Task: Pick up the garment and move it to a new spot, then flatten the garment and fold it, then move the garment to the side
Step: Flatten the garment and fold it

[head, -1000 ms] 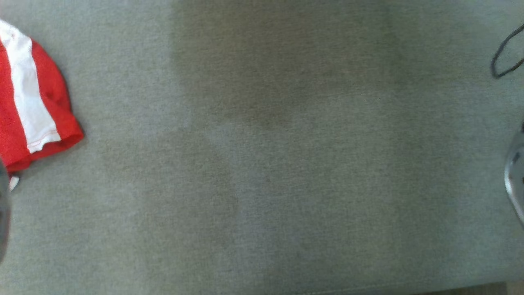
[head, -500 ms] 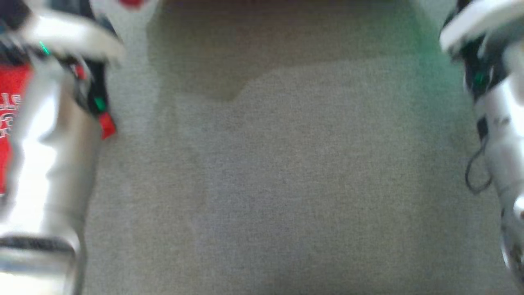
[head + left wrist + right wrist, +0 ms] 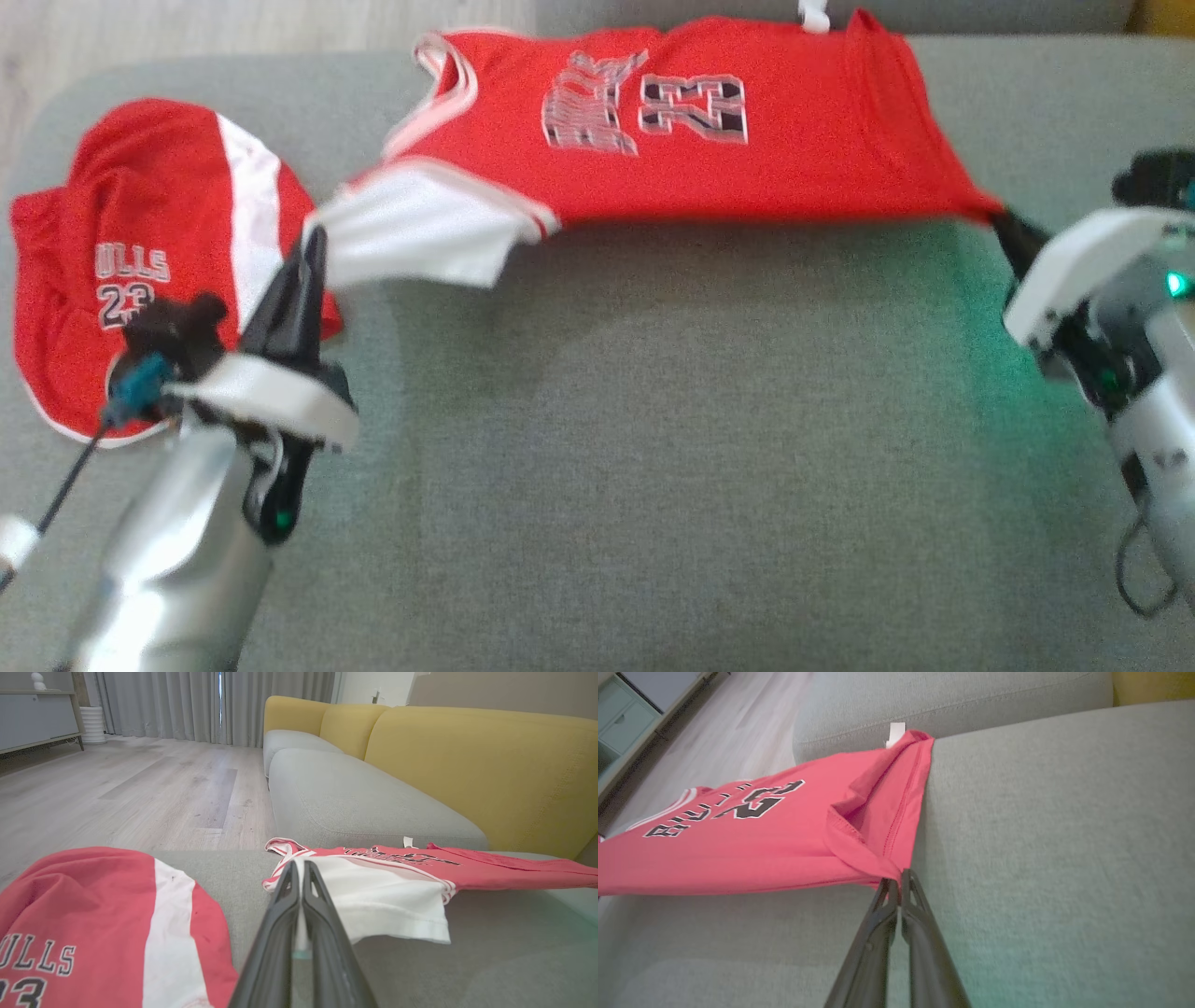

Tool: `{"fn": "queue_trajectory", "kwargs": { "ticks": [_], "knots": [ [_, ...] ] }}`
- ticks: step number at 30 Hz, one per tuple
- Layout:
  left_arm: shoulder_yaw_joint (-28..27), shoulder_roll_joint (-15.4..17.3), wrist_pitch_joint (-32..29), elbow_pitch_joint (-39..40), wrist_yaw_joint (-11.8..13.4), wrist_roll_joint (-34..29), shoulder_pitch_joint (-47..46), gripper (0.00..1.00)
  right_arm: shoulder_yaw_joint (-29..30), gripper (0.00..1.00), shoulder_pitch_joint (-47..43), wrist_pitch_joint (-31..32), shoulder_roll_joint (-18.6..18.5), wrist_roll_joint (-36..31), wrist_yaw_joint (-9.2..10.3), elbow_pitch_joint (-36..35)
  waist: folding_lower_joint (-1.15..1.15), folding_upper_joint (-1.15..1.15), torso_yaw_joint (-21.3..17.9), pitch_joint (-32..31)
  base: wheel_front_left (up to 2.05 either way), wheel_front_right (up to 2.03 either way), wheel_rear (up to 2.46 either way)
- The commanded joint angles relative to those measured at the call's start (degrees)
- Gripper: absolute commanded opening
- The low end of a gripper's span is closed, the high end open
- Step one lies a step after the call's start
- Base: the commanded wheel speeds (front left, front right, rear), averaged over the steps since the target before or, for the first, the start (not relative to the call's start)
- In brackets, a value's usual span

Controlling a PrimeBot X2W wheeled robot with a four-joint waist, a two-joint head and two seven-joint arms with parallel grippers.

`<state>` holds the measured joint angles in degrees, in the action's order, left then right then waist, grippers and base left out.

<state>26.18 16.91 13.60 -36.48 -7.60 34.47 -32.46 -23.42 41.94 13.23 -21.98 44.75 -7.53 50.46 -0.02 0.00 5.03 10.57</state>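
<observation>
Head view: we note left end effector (image 3: 314, 245) and right end effector (image 3: 1001, 215) each pinching a corner of the jersey (image 3: 747, 168) over the sofa seat (image 3: 672, 467); red shorts (image 3: 159, 205) lie beside the left one.

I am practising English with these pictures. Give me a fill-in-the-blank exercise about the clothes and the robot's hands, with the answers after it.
1. The number printed on the jersey is ____.
2. The left hand is shut on the jersey's ____ corner.
3. The right hand is shut on the jersey's ____ corner.
4. The shorts lie on the grey cushion, on the robot's ____ side.

Missing words: 23; white; red; left.
</observation>
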Motion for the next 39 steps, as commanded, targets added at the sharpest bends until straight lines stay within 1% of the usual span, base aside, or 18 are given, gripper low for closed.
{"fn": "queue_trajectory", "kwargs": {
  "ticks": [1,2,3,5,8,17,22,26,29,32,39],
  "knots": [
    [-2.0,3.2,0.1,2.3,0.2,0.1,-0.7,0.00,-0.9,0.00,-1.2,0.5,-1.9,0.8,0.04,-1.9,0.02,0.00,0.6,-1.6,0.00,0.00,0.00],
    [-1.3,3.8,-0.8,4.5,0.4,0.1,2.1,0.00,-2.2,0.00,-3.5,2.1,-3.2,2.3,0.04,-3.6,0.02,0.00,0.7,-2.7,0.00,0.00,0.00],
    [-1.3,3.8,-0.8,4.5,0.4,0.1,2.1,0.00,-2.2,0.00,-3.5,2.1,-3.2,2.3,0.04,-3.6,0.02,0.00,0.7,-2.7,0.00,0.00,0.00],
    [-0.9,4.4,-1.6,6.9,0.8,0.3,4.9,0.00,-3.4,0.00,-5.7,3.1,-4.5,3.5,0.04,-5.4,0.02,0.00,0.7,-3.9,0.00,0.00,0.00],
    [-0.3,5.1,-2.7,10.9,2.0,0.4,9.1,0.00,-4.6,0.00,-9.0,4.0,-6.0,5.3,0.04,-7.9,0.02,0.00,0.5,-5.6,0.00,0.00,0.00],
    [1.0,7.1,-5.5,23.7,7.6,0.7,22.4,0.00,-5.8,0.00,-20.3,5.9,-9.8,10.6,0.04,-16.0,0.02,0.00,-1.0,-11.2,0.00,0.00,0.00],
    [0.9,8.7,-7.5,31.5,11.2,0.8,28.2,0.00,-4.5,0.00,-26.8,6.4,-11.8,12.7,0.04,-21.1,0.02,0.00,-1.5,-11.9,0.00,0.00,0.00],
    [0.3,9.9,-8.9,36.4,13.2,1.1,30.9,0.00,-2.8,0.00,-30.0,6.8,-12.4,12.9,0.04,-25.1,0.02,0.00,-1.9,-11.6,0.00,0.00,0.00],
    [0.4,10.6,-10.0,38.4,13.7,0.9,31.1,0.00,-1.0,0.00,-30.8,7.2,-12.1,12.0,0.04,-26.9,0.02,0.00,-2.2,-10.7,0.00,0.00,0.00],
    [0.6,10.9,-11.0,39.3,13.7,0.7,29.8,0.00,0.9,0.00,-30.4,7.8,-11.3,10.4,0.04,-27.9,0.02,0.00,-2.2,-9.8,0.00,0.00,0.00],
    [-0.2,11.8,-12.3,38.0,13.1,-0.1,24.0,0.00,5.1,0.00,-27.1,9.9,-8.6,6.4,0.04,-29.3,0.02,0.00,-2.0,-6.8,0.00,0.00,0.00]
  ]
}}
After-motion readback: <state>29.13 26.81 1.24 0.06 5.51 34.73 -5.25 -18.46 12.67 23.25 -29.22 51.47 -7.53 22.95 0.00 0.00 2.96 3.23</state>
